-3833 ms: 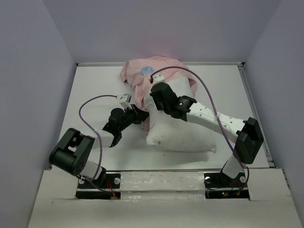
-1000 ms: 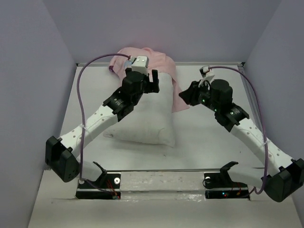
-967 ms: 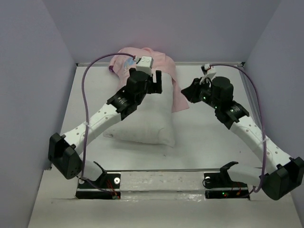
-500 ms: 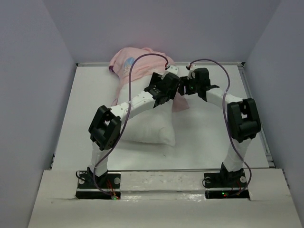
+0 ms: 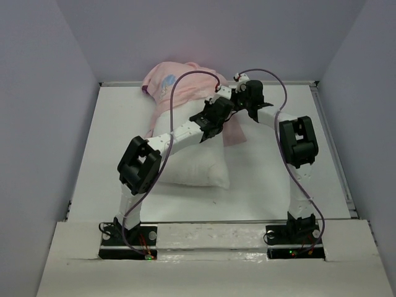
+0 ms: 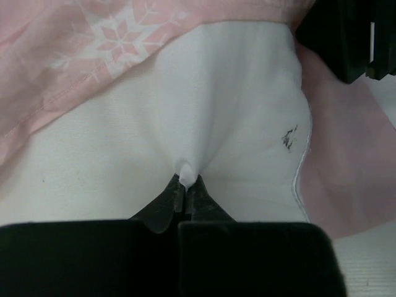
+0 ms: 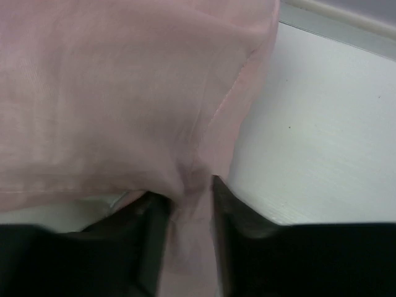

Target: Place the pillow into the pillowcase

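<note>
Pinching a fold of the pillow (image 6: 235, 111), the left end effector (image 6: 186, 183) is close beside the right end effector (image 7: 184, 189), which nips the pillowcase (image 7: 111, 80) edge.

White table (image 5: 105, 136), white pillow (image 5: 192, 166) lying on it, pink pillowcase (image 5: 164, 80) at far edge
</note>
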You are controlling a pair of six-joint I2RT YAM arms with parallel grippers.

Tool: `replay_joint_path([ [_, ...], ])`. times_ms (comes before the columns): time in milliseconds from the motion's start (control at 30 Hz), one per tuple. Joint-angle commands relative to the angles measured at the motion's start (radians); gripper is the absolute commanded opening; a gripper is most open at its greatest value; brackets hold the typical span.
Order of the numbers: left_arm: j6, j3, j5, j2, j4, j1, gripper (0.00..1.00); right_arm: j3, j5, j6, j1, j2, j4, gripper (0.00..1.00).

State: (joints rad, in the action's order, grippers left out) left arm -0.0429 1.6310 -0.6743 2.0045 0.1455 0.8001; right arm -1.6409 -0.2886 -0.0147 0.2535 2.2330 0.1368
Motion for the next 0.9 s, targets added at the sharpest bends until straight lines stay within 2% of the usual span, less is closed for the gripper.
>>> replay_joint_path([
  [0, -0.029, -0.014, 0.07, -0.061, -0.064, -0.024, 0.0, -0.068, -0.044, -0.002, 0.015, 0.014, 0.125, 0.14],
  [33, -0.034, -0.014, 0.077, -0.059, -0.076, -0.027, 0.0, -0.004, -0.017, -0.008, 0.029, -0.031, 0.17, 0.0],
  [200, -0.084, -0.014, 0.119, -0.039, -0.183, -0.039, 0.0, 0.263, 0.015, -0.025, 0.156, -0.303, 0.176, 0.0],
  [233, -0.104, -0.022, 0.133, -0.036, -0.201, -0.045, 0.0, 0.359, 0.034, -0.004, 0.196, -0.408, 0.169, 0.0],
  [367, -0.221, -0.156, 0.186, -0.075, -0.354, -0.096, 0.0, 0.55, -0.032, 0.134, 0.25, -0.625, 0.187, 0.0],
  [567, -0.333, -0.301, 0.141, -0.144, -0.509, -0.087, 0.0, 0.566, -0.122, 0.228, 0.315, -0.772, 0.038, 0.0],
  [667, -0.419, -0.39, 0.131, -0.188, -0.578, -0.075, 0.0, 0.578, -0.179, 0.318, 0.329, -0.788, 0.031, 0.0],
  [833, -0.528, -0.503, 0.099, -0.239, -0.736, -0.018, 0.0, 0.55, 0.029, 0.363, 0.392, -0.705, -0.04, 0.0],
  [867, -0.532, -0.52, 0.091, -0.266, -0.747, 0.0, 0.0, 0.555, 0.116, 0.374, 0.392, -0.714, -0.052, 0.0],
])
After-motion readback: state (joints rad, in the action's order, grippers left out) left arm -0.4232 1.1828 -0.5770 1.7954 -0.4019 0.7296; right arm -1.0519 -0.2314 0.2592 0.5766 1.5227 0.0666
